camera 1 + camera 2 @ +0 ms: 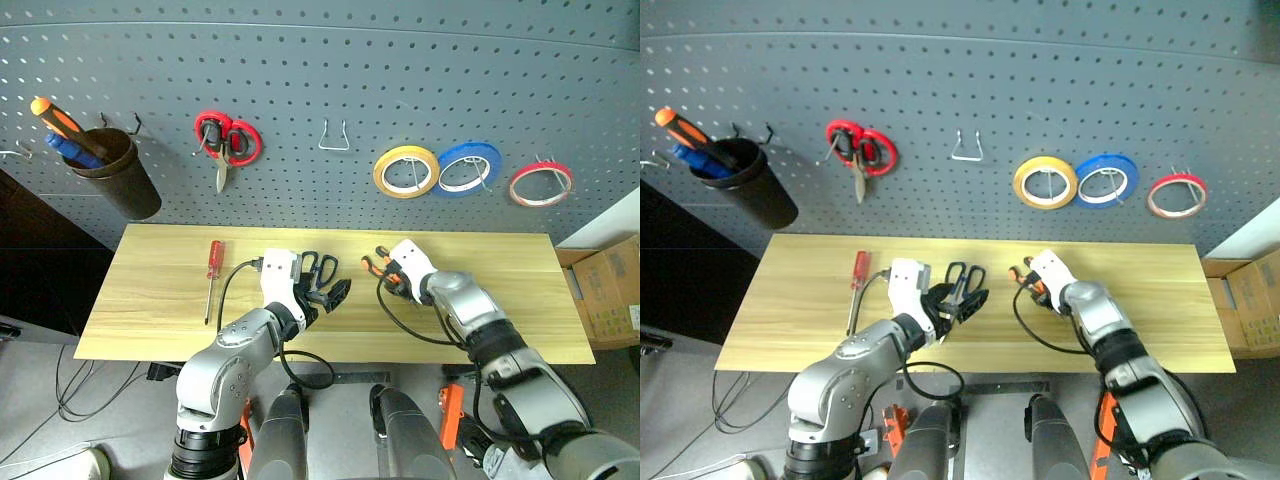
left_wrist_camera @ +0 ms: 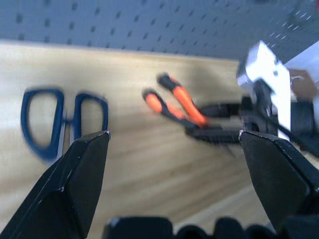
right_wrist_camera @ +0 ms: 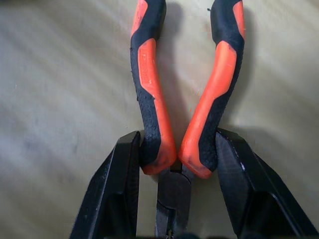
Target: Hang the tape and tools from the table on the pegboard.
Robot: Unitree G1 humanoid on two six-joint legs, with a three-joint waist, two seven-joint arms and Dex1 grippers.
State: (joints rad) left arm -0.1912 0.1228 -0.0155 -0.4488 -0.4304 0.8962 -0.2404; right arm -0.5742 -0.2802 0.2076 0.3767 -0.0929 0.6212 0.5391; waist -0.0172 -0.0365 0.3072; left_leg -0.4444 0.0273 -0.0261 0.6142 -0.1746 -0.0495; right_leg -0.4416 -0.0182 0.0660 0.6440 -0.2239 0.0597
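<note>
The right tool (image 3: 175, 184) is clamped on the orange-and-black pliers (image 3: 187, 94) near their joint, low over the desk (image 1: 500, 290). The left tool (image 2: 174, 164) hangs spread wide above the blue-handled scissors (image 1: 960, 280), gripping nothing. The red-handled screwdriver (image 1: 212, 275) lies on the desk's left; the red-rimmed tape (image 1: 540, 184) hangs on the pegboard (image 1: 320, 60).

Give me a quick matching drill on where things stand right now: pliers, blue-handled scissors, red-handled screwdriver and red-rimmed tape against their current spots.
Things:
1. pliers
2. blue-handled scissors
3. red-handled screwdriver
4. red-rimmed tape

Places:
A. hanging on the pegboard, right of the blue roll
B. lying on the table in front of the open left hand
C. lying alone toward the table's left end
D. clamped by the handles in the right hand

Pairs: 1-D, 2-B, 3-C, 4-A
</note>
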